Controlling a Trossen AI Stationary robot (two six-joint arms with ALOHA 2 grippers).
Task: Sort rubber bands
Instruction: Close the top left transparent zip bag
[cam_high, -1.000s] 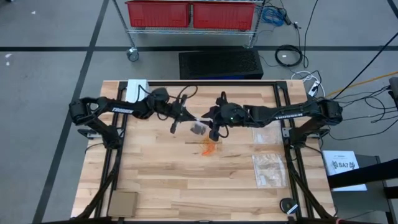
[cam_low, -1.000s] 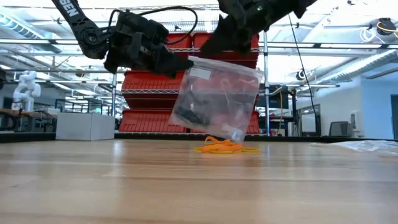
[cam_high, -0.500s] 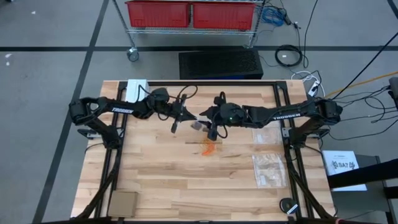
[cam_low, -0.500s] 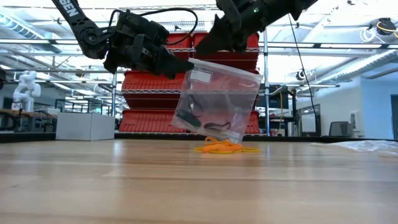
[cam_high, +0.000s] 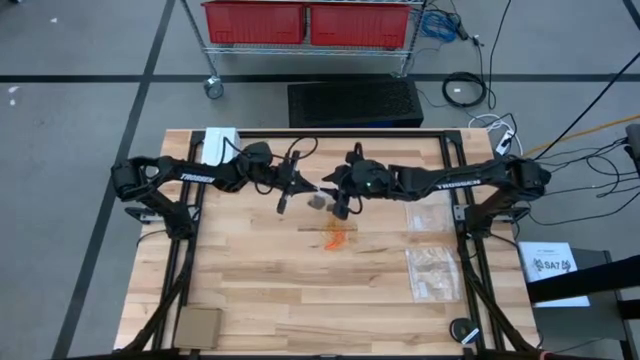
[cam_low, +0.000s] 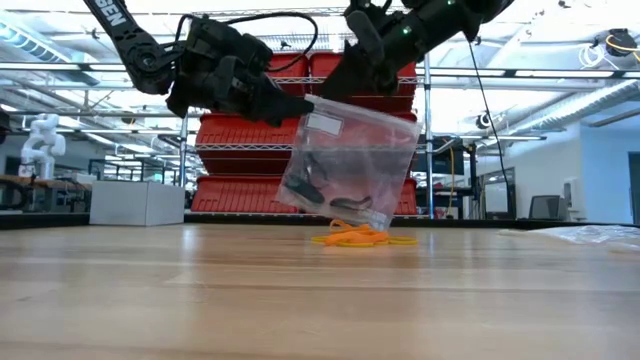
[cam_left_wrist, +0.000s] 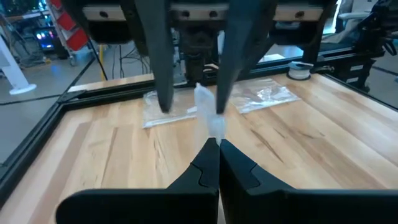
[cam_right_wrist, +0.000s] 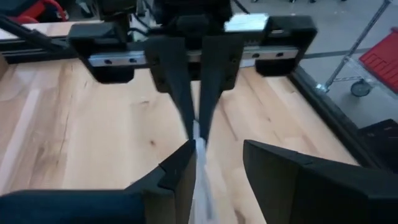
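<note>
While the clamped left claw (cam_low: 300, 103) holds the bag (cam_low: 350, 160), black bands (cam_low: 335, 192) sag inside; right claw (cam_low: 345, 85) is parted; orange bands (cam_low: 355, 236) lie heaped on the worktop (cam_low: 200, 290).

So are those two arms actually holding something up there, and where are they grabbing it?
The left gripper is shut on the top corner of a clear plastic bag, which hangs above the table. The right gripper stands open at the bag's top edge.

My arms are black; orange rubber bands (cam_low: 358, 237) lie on my pale wood table (cam_high: 260, 280); the bag (cam_low: 350, 165) is clear.
</note>
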